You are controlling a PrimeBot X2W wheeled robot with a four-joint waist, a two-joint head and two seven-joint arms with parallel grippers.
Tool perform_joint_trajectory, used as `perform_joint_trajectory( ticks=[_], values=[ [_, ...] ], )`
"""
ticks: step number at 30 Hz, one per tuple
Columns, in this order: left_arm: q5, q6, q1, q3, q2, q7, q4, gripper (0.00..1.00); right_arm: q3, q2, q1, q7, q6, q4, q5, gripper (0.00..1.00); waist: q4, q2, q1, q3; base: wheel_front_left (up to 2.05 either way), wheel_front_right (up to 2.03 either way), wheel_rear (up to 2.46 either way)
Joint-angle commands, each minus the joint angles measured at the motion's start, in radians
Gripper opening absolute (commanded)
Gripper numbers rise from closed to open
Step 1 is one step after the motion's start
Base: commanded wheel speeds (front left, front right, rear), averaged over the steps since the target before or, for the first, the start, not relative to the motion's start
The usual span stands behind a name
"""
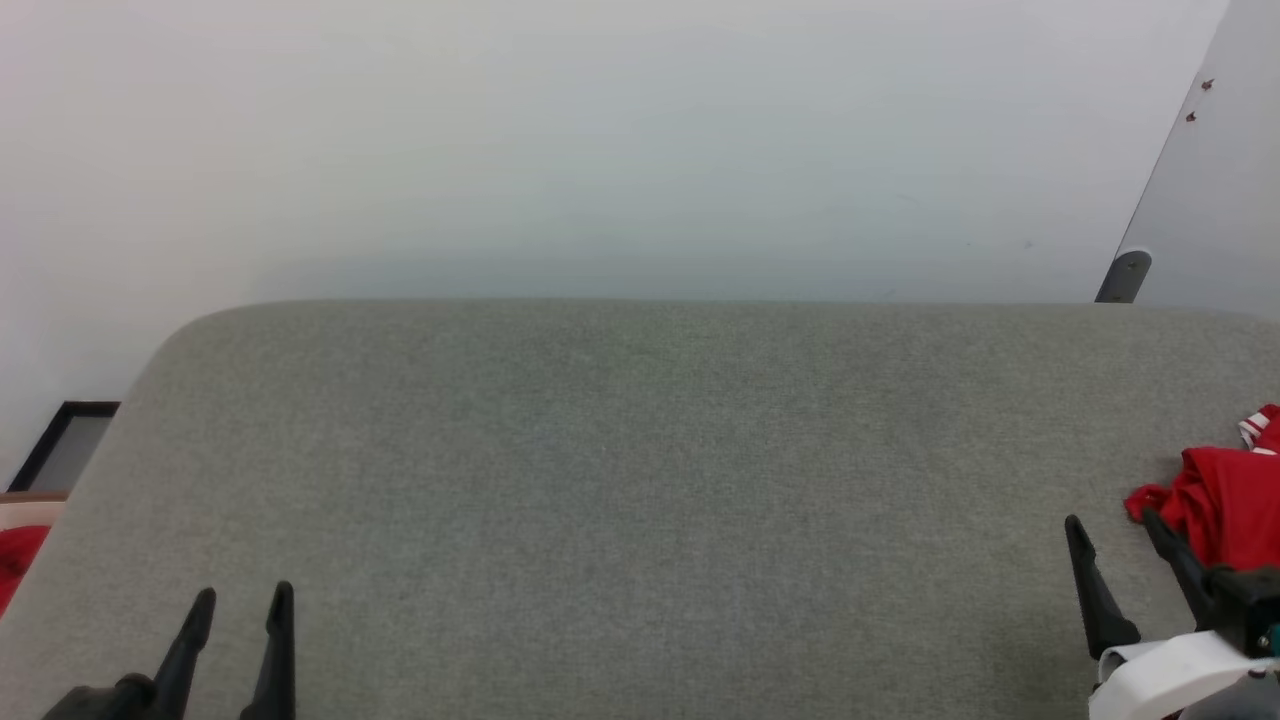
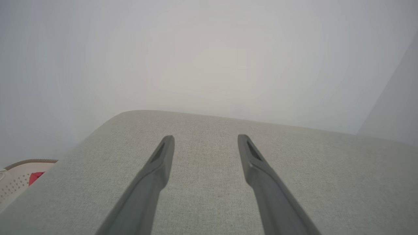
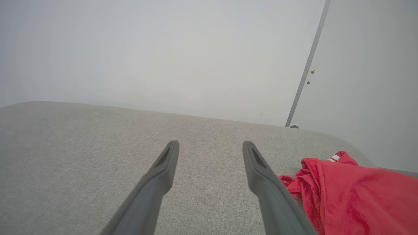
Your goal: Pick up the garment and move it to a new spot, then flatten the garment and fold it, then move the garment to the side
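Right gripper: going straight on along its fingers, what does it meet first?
Probably the wall: the right gripper, open, seems about level, above the grey cushion; depth unclear. The garment lies off to its right.

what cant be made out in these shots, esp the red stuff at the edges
Garment: head view, cut off by the right edge; right wrist view, runs off right and bottom edges. Full shape unknown.
Red patch: head view, cut by the left edge and grey surface; unidentifiable.

The garment (image 1: 1225, 505) is lying on the surface (image 1: 640, 480) just right of the right pincer (image 1: 1112, 520), far from the left pincer (image 1: 245, 592).
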Motion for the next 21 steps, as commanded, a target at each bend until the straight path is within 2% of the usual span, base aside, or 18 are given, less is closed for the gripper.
perform_joint_trajectory(
  ticks=[1, 21],
  values=[
    [0.016, -0.008, 0.008, 0.004, -0.005, -0.004, 0.008, 1.0, -0.007, 0.01, 0.025, -0.004, -0.001, -0.02, -0.014, 1.0, 0.002, 0.0, 0.0, -0.001, 0.0, 0.0, 0.0],
    [0.048, -0.033, 0.014, 0.023, -0.043, -0.004, 0.041, 1.0, -0.034, 0.04, 0.098, -0.003, -0.001, -0.1, -0.038, 1.0, -0.002, 0.0, 0.0, -0.003, 0.0, 0.0, 0.0]
  ],
)
